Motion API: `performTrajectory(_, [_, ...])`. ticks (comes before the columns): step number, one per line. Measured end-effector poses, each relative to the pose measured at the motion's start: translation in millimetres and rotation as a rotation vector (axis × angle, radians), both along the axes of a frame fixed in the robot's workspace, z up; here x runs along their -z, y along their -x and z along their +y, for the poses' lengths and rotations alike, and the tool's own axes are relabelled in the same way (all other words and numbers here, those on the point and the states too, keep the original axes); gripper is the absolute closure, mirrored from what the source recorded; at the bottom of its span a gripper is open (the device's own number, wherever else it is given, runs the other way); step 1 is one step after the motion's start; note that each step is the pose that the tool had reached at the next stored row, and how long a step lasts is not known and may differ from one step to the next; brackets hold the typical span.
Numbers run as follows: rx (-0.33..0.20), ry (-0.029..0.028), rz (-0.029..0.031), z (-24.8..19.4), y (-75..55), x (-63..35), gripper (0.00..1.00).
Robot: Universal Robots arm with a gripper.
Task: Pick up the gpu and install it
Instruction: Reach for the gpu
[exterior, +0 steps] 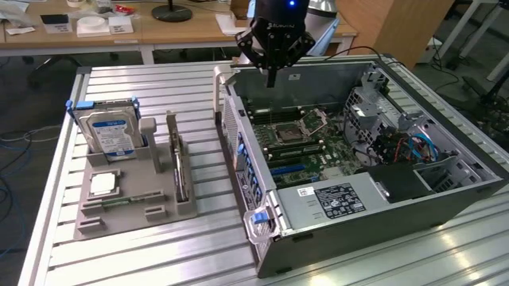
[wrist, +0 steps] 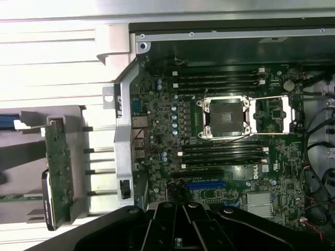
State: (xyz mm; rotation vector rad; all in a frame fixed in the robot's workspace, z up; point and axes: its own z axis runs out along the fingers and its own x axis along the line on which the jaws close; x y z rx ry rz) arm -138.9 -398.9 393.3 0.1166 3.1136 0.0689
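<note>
The gpu [exterior: 178,159] is a thin brownish-green card standing on edge in a slot of the grey holder [exterior: 127,208] on the exterior view's left. The wrist view shows the gpu [wrist: 57,172] edge-on with a silvery end. My gripper [exterior: 271,76] hangs above the far left corner of the open computer case [exterior: 382,214], well away from the card. Its fingers are shut together with nothing between them. In the wrist view my gripper [wrist: 180,222] looks down on the motherboard [wrist: 220,120], near a blue slot [wrist: 205,184].
In the grey holder a silver hard drive [exterior: 111,131] with a blue-white label stands to the left of the gpu, and a small square chip [exterior: 104,185] lies flat. Everything rests on a ribbed aluminium table [exterior: 159,89]. A wooden desk [exterior: 119,30] stands behind.
</note>
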Motion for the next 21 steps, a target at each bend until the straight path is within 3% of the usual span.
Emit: performTrajectory(21, [0.000, 0.0000, 0.0000, 0.0, 31.7, 0.2, 0.89])
